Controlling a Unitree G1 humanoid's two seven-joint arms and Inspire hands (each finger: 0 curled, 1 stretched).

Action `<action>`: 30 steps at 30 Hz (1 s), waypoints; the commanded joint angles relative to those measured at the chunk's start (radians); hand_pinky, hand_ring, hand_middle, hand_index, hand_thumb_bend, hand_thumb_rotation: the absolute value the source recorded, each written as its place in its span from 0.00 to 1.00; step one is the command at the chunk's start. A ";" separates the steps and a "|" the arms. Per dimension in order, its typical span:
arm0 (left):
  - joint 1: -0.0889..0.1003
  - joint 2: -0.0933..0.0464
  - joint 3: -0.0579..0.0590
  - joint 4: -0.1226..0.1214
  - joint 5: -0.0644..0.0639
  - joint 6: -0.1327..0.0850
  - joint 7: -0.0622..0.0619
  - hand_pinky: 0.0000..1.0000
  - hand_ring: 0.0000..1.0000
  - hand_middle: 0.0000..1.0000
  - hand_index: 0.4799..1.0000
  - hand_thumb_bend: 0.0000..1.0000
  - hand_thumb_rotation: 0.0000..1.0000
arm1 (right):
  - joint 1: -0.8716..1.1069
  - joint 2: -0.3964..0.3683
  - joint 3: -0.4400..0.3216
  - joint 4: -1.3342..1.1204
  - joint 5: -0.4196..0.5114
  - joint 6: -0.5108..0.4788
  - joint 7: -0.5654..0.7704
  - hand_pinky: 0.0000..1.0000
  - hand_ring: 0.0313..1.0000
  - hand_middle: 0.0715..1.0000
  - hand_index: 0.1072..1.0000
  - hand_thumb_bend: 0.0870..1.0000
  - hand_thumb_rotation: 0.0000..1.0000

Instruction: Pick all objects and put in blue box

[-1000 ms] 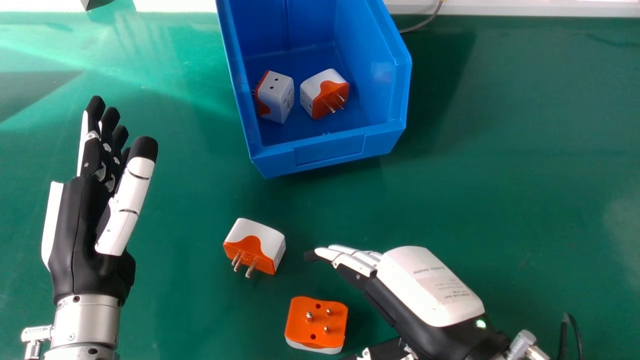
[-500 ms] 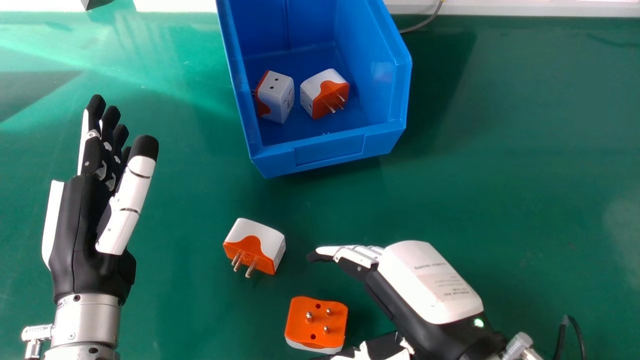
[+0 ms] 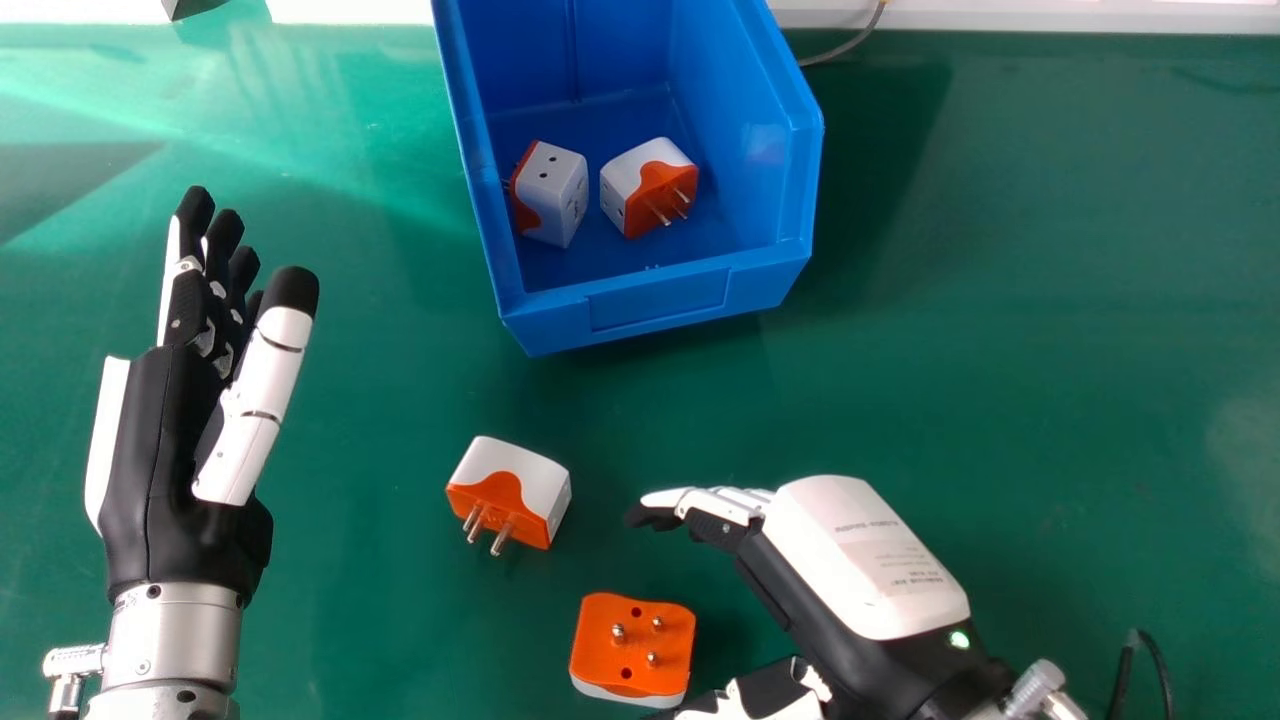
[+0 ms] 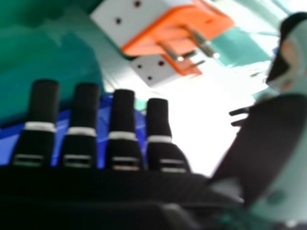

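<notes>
In the head view my left hand [image 3: 160,440] rests at the left, fingers straight, holding nothing. My right hand [image 3: 850,560] is at the lower right with its fingers extended left, apart from both loose plugs. A white and orange plug adapter [image 3: 520,490] lies left of its fingertips, prongs toward me. Another adapter [image 3: 635,645] lies orange face up near the bottom edge. Two more adapters, one [image 3: 555,195] and another [image 3: 650,185], lie inside the blue box [image 3: 655,305]. The right hand view shows my right hand [image 4: 123,115] open before a large adapter [image 4: 177,33] and a smaller-looking one [image 4: 153,69].
The blue box stands at the table's back centre, its low front wall facing me. A grey cable [image 3: 845,48] runs behind its right side. A black cable [image 3: 1140,650] rises at the lower right, beside my right wrist.
My right hand has shifted slightly, its fingers a little more bent and its thumb swung further out. My left hand has moved forward very slightly. The adapters and box have stayed put.
</notes>
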State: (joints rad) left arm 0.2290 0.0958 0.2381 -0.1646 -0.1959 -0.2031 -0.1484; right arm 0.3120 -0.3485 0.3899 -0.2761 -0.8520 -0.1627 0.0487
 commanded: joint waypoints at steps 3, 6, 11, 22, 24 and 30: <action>-0.017 0.013 0.003 -0.020 -0.016 -0.002 -0.010 1.00 1.00 1.00 1.00 0.60 0.64 | -0.023 -0.007 0.016 -0.010 -0.044 0.021 0.015 0.61 0.71 0.73 0.73 0.66 0.34; -0.023 0.016 0.006 -0.013 -0.026 -0.004 -0.022 1.00 1.00 1.00 1.00 0.61 0.63 | -0.032 -0.008 0.029 -0.003 -0.078 0.032 0.008 0.61 0.71 0.74 0.73 0.66 0.34; -0.030 0.021 0.009 -0.002 -0.025 -0.013 -0.034 1.00 1.00 1.00 1.00 0.60 0.63 | -0.042 0.004 0.047 0.015 -0.115 0.064 0.002 0.61 0.70 0.72 0.71 0.67 0.33; -0.036 0.015 0.008 -0.004 -0.031 -0.007 -0.030 1.00 1.00 1.00 1.00 0.58 0.63 | -0.102 0.045 0.099 0.065 -0.202 0.156 0.007 0.60 0.69 0.71 0.70 0.68 0.32; -0.036 0.015 0.009 -0.004 -0.033 -0.006 -0.031 1.00 1.00 1.00 1.00 0.59 0.63 | -0.112 0.048 0.107 0.072 -0.204 0.167 0.008 0.60 0.69 0.71 0.69 0.68 0.31; -0.039 0.018 0.010 0.002 -0.033 -0.010 -0.036 1.00 1.00 1.00 1.00 0.60 0.63 | -0.130 0.056 0.127 0.079 -0.221 0.195 0.019 0.60 0.68 0.70 0.69 0.67 0.31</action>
State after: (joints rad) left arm 0.1979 0.1039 0.2429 -0.1566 -0.2177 -0.1981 -0.1767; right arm 0.1948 -0.2987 0.5103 -0.1949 -1.0689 0.0283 0.0648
